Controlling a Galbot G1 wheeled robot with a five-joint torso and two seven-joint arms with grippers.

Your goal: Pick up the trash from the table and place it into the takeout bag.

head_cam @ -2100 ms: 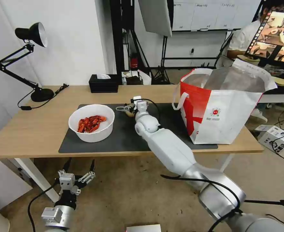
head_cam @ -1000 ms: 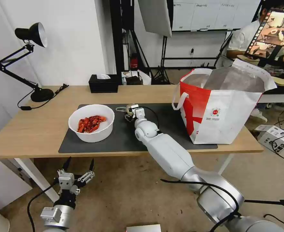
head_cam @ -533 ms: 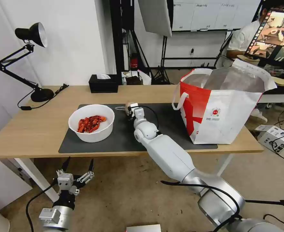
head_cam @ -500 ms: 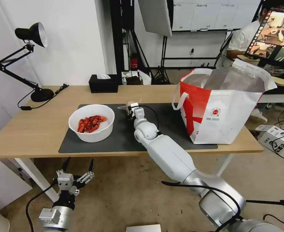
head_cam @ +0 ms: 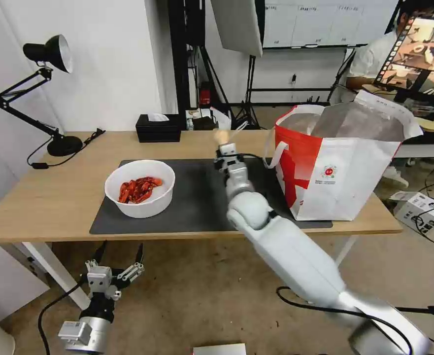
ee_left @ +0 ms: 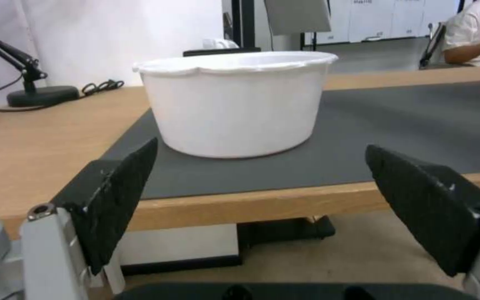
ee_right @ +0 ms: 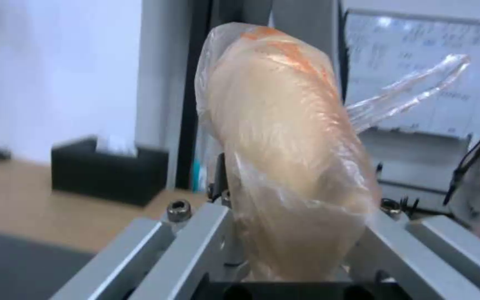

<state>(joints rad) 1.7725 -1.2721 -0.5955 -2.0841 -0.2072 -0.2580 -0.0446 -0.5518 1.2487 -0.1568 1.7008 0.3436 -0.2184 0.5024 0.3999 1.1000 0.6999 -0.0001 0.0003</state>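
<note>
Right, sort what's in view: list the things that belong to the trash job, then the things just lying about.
Part of the job:
- plastic-wrapped beige ball, held in the right gripper above the table
- white bowl of crayfish shells on the mat
- takeout bag, standing open

Just lying about:
- black tissue box
- desk lamp
- left gripper, parked open in front of the table edge

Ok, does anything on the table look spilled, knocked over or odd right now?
Nothing stands out. The bowl sits upright on the mat, shells inside, and the bag stands open. The right gripper holds the wrapped ball in the air; the left gripper is held open in front of the table edge.
</note>
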